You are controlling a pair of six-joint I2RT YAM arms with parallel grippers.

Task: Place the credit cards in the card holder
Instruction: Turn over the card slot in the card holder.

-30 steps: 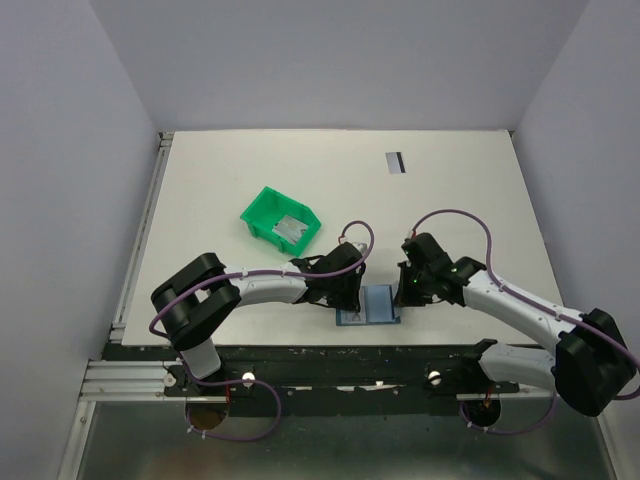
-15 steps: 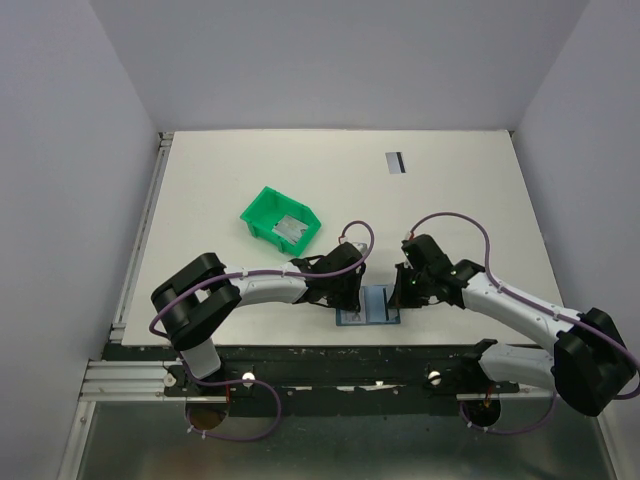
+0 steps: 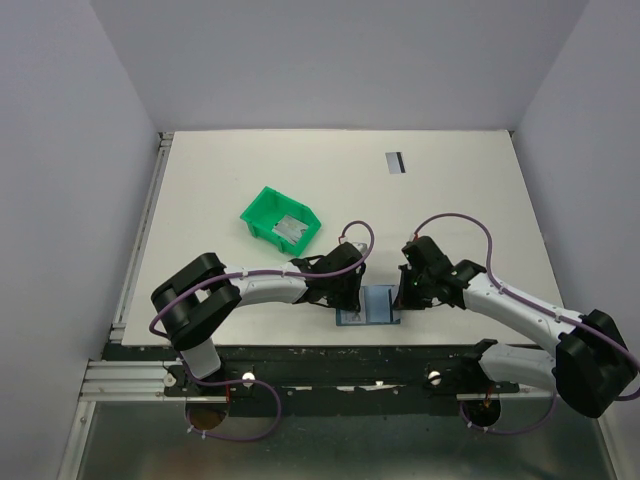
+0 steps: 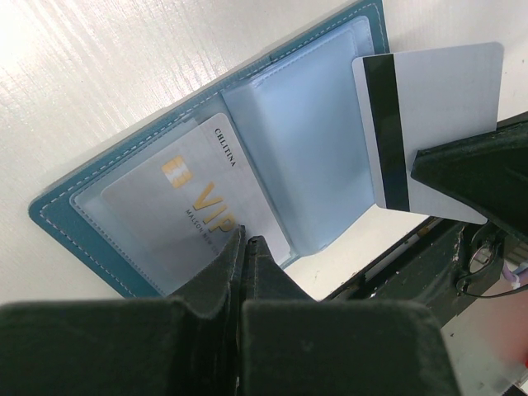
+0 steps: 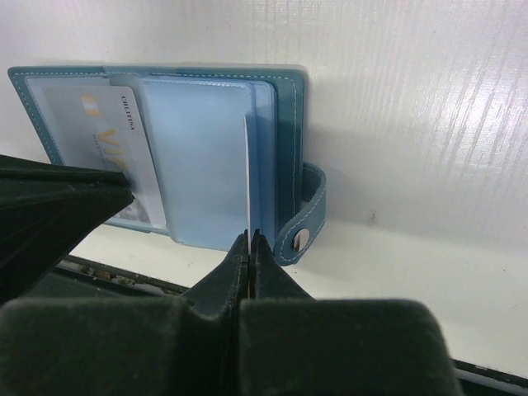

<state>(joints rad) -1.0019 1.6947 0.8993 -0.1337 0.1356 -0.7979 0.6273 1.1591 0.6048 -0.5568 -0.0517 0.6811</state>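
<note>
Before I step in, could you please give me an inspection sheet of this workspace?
Surface: white table, nothing spilled seen.
Job's things: card holder open flat at the near edge, VIP card in one pocket; striped card held on edge at the other sleeves; another card lies far back.
Clutter: green bin holding grey pieces.
End effectors: left end effector shut, tips at the holder; right end effector shut on the striped card.
Cables: purple cables arch clear of the card holder.
Surroundings: plain grey walls; nothing else seen.

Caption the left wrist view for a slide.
Right tool holds a striped card at the open card holder; VIP card pocketed.
</note>
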